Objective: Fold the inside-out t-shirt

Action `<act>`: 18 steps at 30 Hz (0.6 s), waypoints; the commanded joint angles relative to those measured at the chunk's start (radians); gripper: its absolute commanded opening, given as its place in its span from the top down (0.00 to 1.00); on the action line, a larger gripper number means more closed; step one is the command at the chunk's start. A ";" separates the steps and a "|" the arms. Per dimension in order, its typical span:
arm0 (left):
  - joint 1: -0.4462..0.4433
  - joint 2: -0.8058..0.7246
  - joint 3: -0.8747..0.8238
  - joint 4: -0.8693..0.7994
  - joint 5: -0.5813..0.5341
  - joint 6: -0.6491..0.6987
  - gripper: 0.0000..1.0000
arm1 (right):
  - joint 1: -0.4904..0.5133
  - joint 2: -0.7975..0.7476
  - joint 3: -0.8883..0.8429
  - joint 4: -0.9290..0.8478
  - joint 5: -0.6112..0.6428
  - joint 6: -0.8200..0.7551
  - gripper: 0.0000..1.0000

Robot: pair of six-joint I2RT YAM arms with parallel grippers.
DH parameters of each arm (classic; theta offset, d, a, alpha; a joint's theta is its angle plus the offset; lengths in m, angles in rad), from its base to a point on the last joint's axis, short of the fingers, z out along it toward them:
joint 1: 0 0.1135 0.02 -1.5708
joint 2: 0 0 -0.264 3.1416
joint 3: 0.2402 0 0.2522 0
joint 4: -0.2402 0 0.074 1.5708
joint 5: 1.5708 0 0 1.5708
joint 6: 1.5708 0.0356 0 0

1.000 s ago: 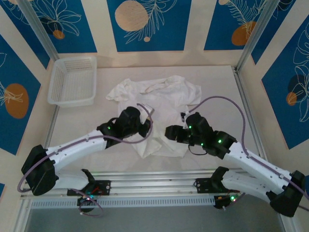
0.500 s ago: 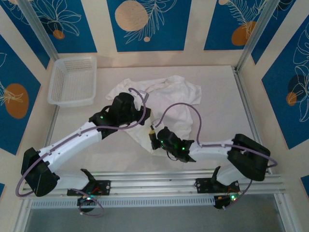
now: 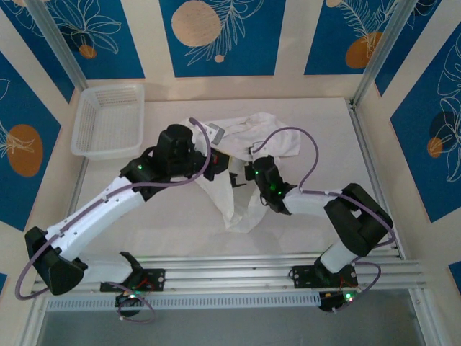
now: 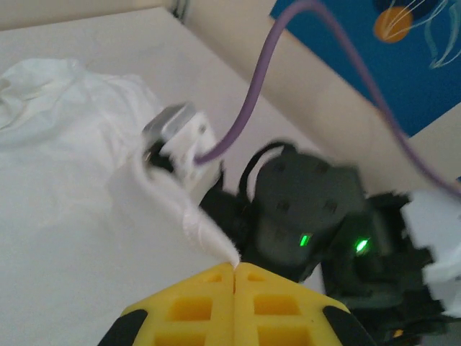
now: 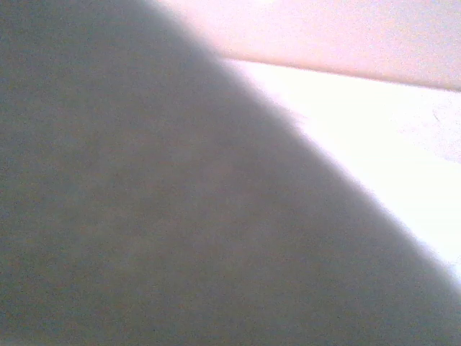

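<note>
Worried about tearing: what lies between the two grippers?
A stretched strip of the thin white wrinkly t-shirt, pinched in the shut left gripper, as the left wrist view shows.

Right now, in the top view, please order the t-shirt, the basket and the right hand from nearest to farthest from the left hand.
1. The t-shirt: pinched in the left hand itself, in the middle.
2. The right hand: just to the right of it, by the cloth.
3. The basket: in the far-left corner, farthest.
</note>
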 commanded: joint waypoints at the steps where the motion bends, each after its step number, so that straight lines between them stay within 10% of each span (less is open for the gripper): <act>1: 0.007 0.041 0.137 -0.020 0.049 -0.054 1.00 | 0.140 0.025 -0.059 0.244 0.067 -0.086 1.00; 8: 0.008 0.126 0.314 -0.211 -0.205 0.007 1.00 | 0.366 0.166 -0.011 0.524 0.222 -0.284 1.00; 18: 0.009 0.097 0.323 -0.226 -0.292 -0.003 1.00 | 0.370 0.295 0.037 0.503 0.208 -0.222 1.00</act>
